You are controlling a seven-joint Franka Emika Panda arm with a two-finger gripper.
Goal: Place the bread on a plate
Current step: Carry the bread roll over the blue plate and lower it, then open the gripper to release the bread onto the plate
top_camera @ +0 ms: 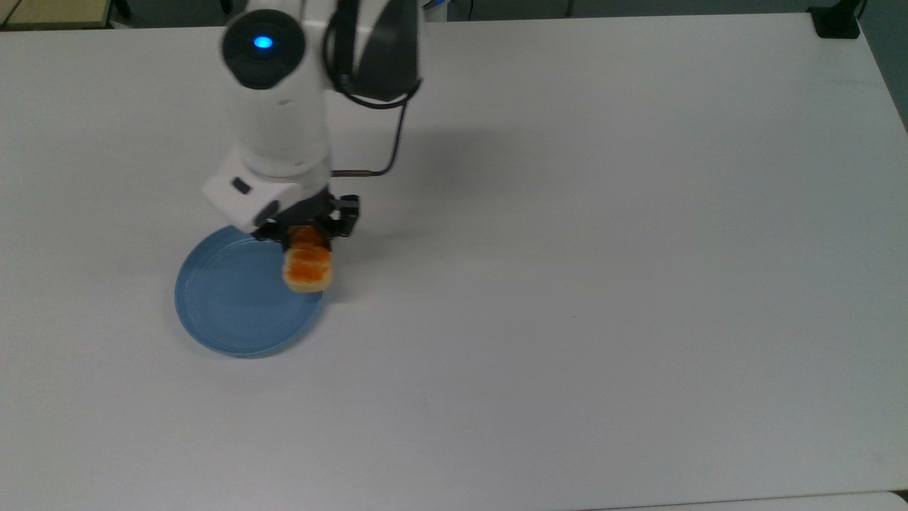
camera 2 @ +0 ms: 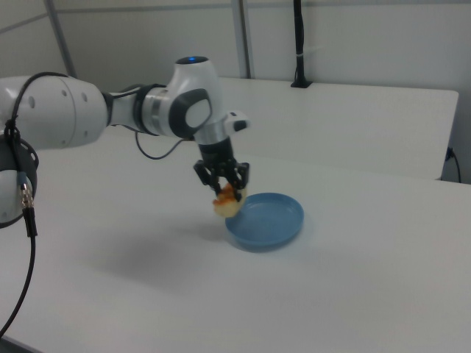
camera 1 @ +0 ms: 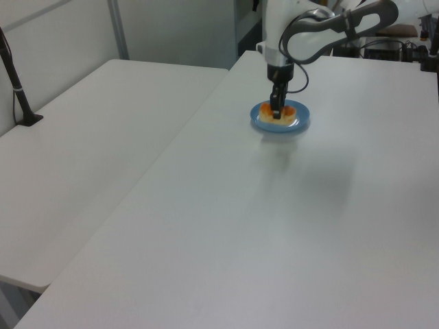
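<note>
A plain white surface carries the scene, with a second white table beside it in the left view and pale walls behind.

The jaws are clamped on the bread, gripping it across its narrow width near the middle, so the loaf sticks out on both sides of the fingers. In the right view the bread hangs clear of the surface, just above the near rim of the plate and not yet resting on it. From the top view it sits over the plate's right edge, partly past the rim.

The loaf looks light and soft: a glossy, segmented orange-brown crust over pale sides. I judge it would dent under a hard squeeze, and the glazed top may be a little slick, so the pale flanks are the better place to hold, as now. An off-centre hold lets the free end droop or swing; a grip near the middle, as now, is steadier. The plate looks light and shallow and could slide if nudged at the rim. The bread should go further toward the plate's centre before release.
</note>
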